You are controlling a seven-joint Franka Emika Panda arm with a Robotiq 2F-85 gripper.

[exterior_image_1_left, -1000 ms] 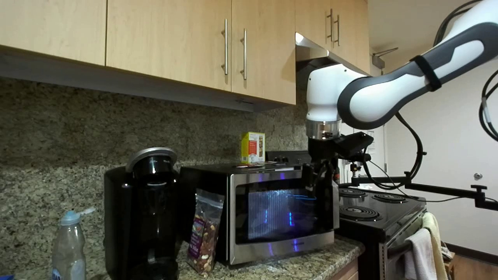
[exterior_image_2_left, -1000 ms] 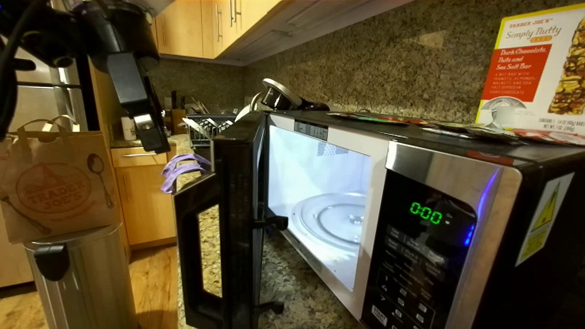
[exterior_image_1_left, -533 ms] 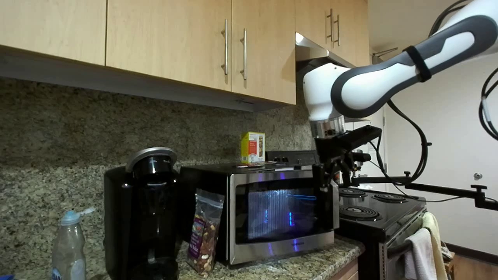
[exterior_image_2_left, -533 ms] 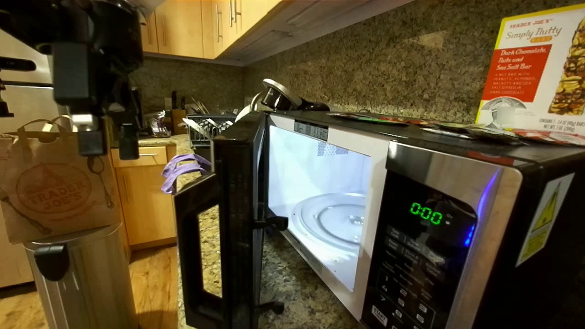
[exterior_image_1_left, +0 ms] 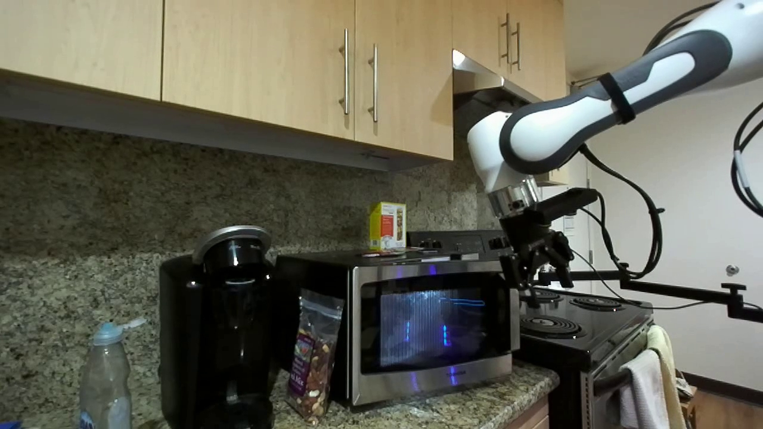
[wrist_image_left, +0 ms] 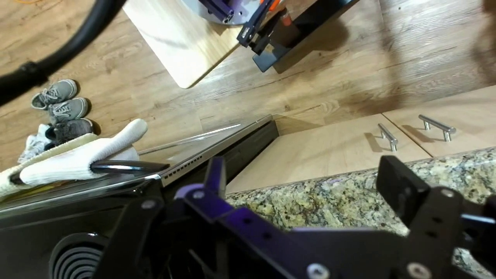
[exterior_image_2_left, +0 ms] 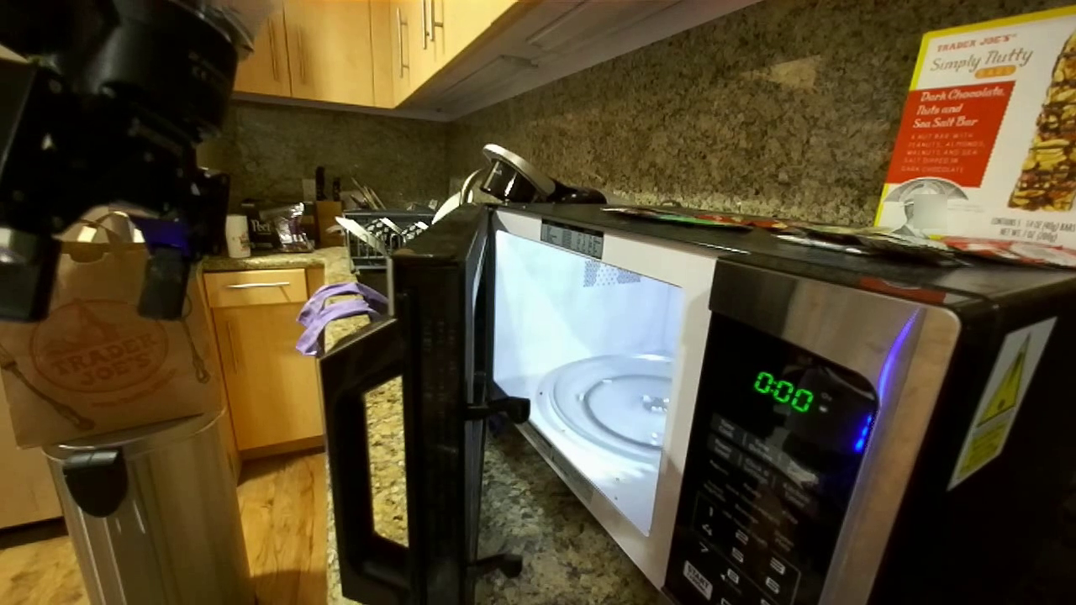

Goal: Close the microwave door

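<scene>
Microwave door: standing open beside its lit cavity, above the granite counter.
Hand: fingers spread wide, gripping nothing, apart from the door.
Microwave: display green at 0:00, Simply Nutty bar box on top.
Nut mix bag: between the black coffee maker and the microwave.

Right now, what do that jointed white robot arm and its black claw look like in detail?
The smooth white arm has dark-grey side panels, a black strap and a silver metal collar. Its black two-fingered gripper has angular jointed links and silver screws. Black cables hang in loops alongside.
</scene>
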